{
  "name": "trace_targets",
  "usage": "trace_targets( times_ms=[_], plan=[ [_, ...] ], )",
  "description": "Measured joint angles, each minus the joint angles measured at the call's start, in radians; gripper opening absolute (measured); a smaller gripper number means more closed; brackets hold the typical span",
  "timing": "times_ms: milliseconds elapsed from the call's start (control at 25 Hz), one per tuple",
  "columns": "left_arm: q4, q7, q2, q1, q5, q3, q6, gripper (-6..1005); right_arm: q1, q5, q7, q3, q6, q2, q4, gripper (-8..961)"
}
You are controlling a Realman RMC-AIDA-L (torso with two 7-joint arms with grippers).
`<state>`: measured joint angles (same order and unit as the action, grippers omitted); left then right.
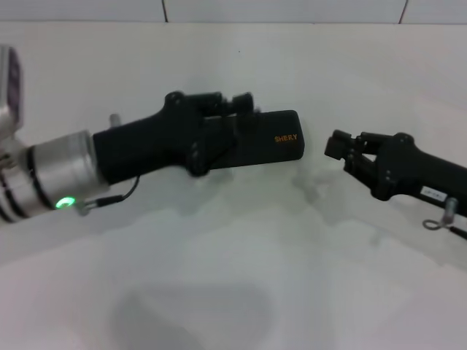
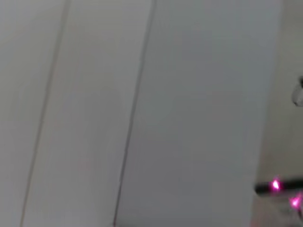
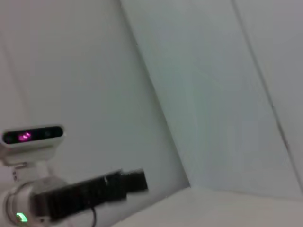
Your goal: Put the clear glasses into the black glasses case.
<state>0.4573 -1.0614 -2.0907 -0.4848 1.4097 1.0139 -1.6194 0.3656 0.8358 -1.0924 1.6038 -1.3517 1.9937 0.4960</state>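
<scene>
Black all over on our white table (image 1: 241, 277): our left gripper (image 1: 232, 104) sits over the closed black glasses case (image 1: 270, 138), can't tell its finger state, while our right gripper (image 1: 337, 146) hovers just beside it, jaws narrow, holding nothing.

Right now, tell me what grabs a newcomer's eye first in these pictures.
The black glasses case lies shut mid-table, orange lettering on its lid, with the left gripper above its left end. The right gripper hangs just off its right end. Between them, only faint shadows fall on the white table.
</scene>
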Motion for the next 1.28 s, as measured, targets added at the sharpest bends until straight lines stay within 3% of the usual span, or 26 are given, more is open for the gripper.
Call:
trace_targets(
  times_ms=[80,280,360,480,640,920,1040,1120,1280],
  plan=[
    [0.063,0.036,0.004,0.047,0.035,0.015,-0.024,85,0.008,0.006,0.03,-0.003,-0.048,-0.02,-0.001,185],
    [0.204,0.028,0.015,0.129,0.111,0.021,-0.074,386,0.058,0.033,0.033,-0.005,-0.128,-0.072,0.01,188],
    [0.235,-0.007,0.03,0.14,0.117,0.021,-0.1,484,0.083,0.048,0.017,-0.006,-0.145,-0.088,0.013,282],
    [0.239,-0.028,0.049,0.142,0.125,0.019,-0.125,602,0.108,0.093,0.006,-0.007,-0.15,-0.094,0.028,422],
    [0.234,-0.054,0.067,0.15,0.147,0.018,-0.132,739,0.119,0.231,0.009,-0.044,-0.147,-0.077,0.084,509],
    [0.247,-0.108,0.074,0.15,0.233,0.014,-0.135,752,0.126,0.504,0.006,-0.138,-0.135,-0.006,0.2,661],
    [0.248,-0.123,0.076,0.148,0.257,0.013,-0.135,758,0.126,0.571,0.004,-0.162,-0.124,0.015,0.222,788],
    [0.249,-0.129,0.076,0.15,0.267,0.012,-0.135,757,0.127,0.583,0.002,-0.167,-0.119,0.019,0.225,872],
    [0.251,-0.13,0.076,0.153,0.27,0.01,-0.135,745,0.126,0.585,-0.017,-0.169,-0.112,0.019,0.225,872]
  ],
)
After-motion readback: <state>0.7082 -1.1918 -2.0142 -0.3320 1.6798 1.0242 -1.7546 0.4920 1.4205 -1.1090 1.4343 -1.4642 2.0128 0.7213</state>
